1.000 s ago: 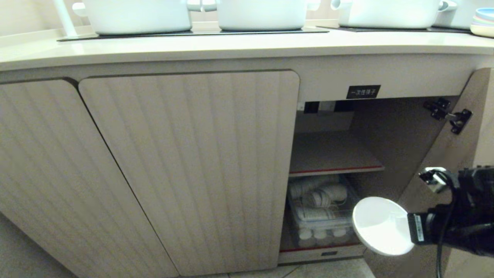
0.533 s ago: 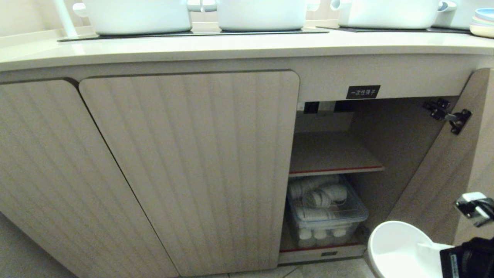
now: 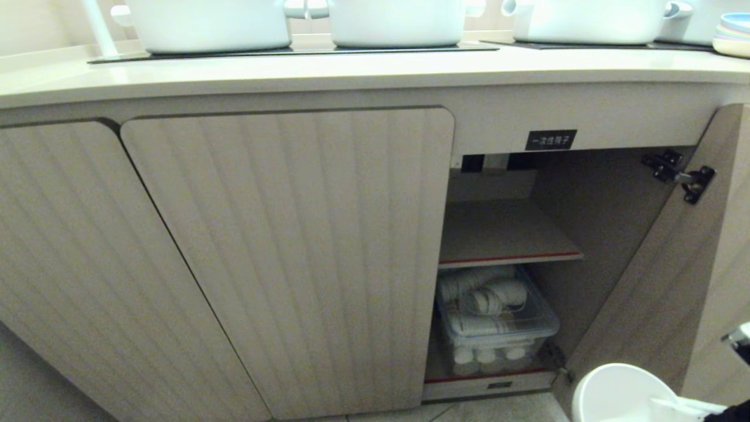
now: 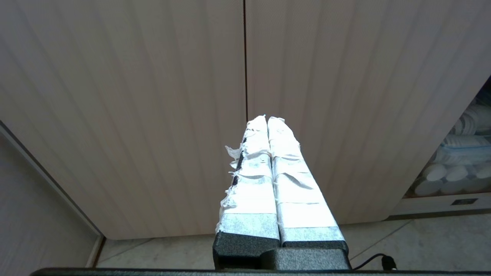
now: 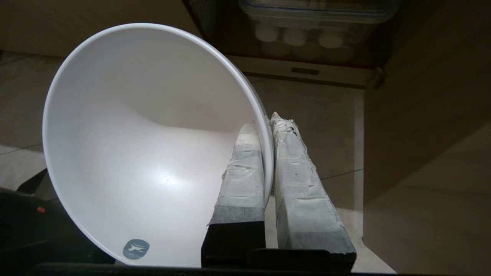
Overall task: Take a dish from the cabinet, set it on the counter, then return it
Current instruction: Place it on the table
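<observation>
The white bowl (image 5: 145, 153) is pinched by its rim in the right gripper (image 5: 268, 126): jaws clamped on the wall, one taped finger (image 5: 245, 168) inside the bowl and the other outside. The bowl sits tilted, mouth facing up and back toward the wrist camera, with a small grey sticker low on its inner wall. In the head view it shows only at the bottom right corner (image 3: 621, 392), low down near the floor, in front of the open cabinet (image 3: 504, 234) and just beside the swung-out door (image 3: 656, 293), well below the counter (image 3: 351, 67). The right arm is mostly out of that view, only a bit of dark hardware at the right edge.

Inside the cabinet, under the red-edged shelf (image 3: 510, 257), there's a clear plastic bin (image 3: 498, 328) with white cups.

The left gripper (image 4: 266, 119) hangs in front of the shut fluted doors (image 4: 153, 96), jaws pressed together, holding nothing
</observation>
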